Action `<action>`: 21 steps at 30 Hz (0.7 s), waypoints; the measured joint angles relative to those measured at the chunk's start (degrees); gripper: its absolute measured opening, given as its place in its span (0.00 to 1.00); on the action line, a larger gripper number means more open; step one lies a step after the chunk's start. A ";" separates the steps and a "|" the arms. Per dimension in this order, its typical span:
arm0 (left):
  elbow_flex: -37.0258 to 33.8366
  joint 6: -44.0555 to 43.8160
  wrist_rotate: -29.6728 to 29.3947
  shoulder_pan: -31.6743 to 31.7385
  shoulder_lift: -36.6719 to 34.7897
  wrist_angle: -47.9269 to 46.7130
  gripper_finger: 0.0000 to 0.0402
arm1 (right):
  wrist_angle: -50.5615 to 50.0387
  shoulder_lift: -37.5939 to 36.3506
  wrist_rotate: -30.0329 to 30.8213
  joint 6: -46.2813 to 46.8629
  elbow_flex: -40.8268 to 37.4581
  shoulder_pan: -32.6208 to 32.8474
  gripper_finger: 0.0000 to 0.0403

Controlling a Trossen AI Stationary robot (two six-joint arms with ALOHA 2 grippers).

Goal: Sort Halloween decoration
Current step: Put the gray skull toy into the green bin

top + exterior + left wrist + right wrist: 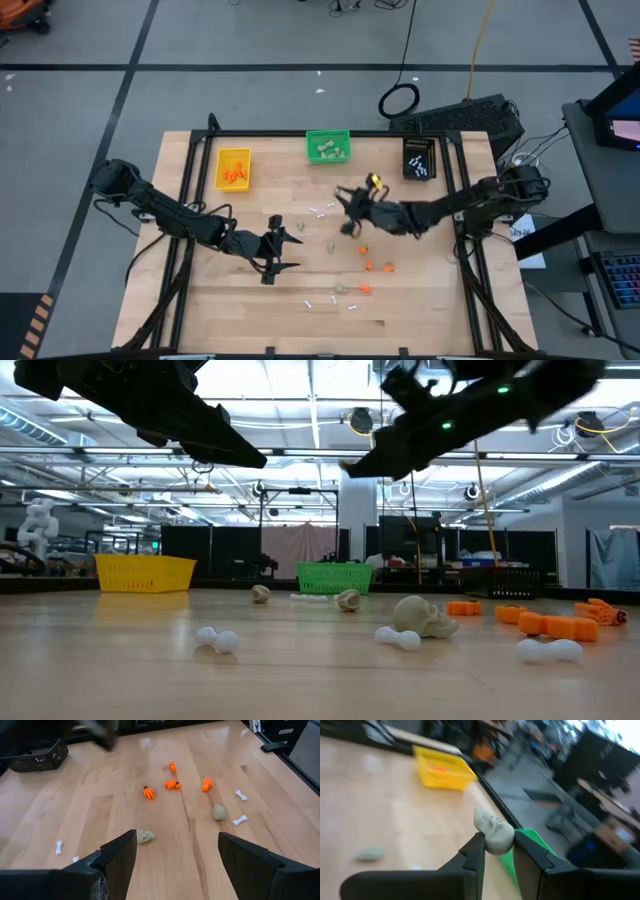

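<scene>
Small decoration pieces lie loose on the wooden table (200, 300): orange bits (370, 265) (172, 784), beige-grey lumps (275, 220) (219, 811) and white sticks (320, 210) (241, 795). My right gripper (348, 203) (499, 851) hangs over the table's middle, near the green bin (328, 147), shut on a beige-grey lump (492, 832). My left gripper (283, 250) (175, 857) hovers open above the left middle, with another lump (146, 836) on the table just ahead of its fingers. My right gripper pinches the lower part of the beige-grey lump (493, 846) between its two fingers. The lump's rounded top sticks out past the fingertips. The fingers reach nearly level from the table's right side, and the lump is lifted clear of the table.
Along the far edge stand a yellow bin (232, 168) with orange bits, the green bin with beige lumps, and a black bin (420, 158) with white sticks. Bare wood lies along the near edge and at the left side.
</scene>
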 joint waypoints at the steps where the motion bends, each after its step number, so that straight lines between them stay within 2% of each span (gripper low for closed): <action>1: 0.00 0.00 0.00 -0.01 0.00 -0.02 0.69 | -2.56 0.00 -0.10 0.76 1.42 -1.54 0.16; 4: 0.00 0.00 0.00 0.00 0.00 -0.11 0.69 | -10.46 0.00 -1.90 3.74 5.63 -6.45 0.16; 11: 0.00 0.00 0.02 0.01 0.00 -0.22 0.69 | -30.05 0.00 -14.52 11.98 15.24 -18.68 0.16; 21: 0.00 0.00 0.00 -0.01 0.00 -0.17 0.69 | -32.89 1.84 -27.19 13.18 21.43 -31.62 0.16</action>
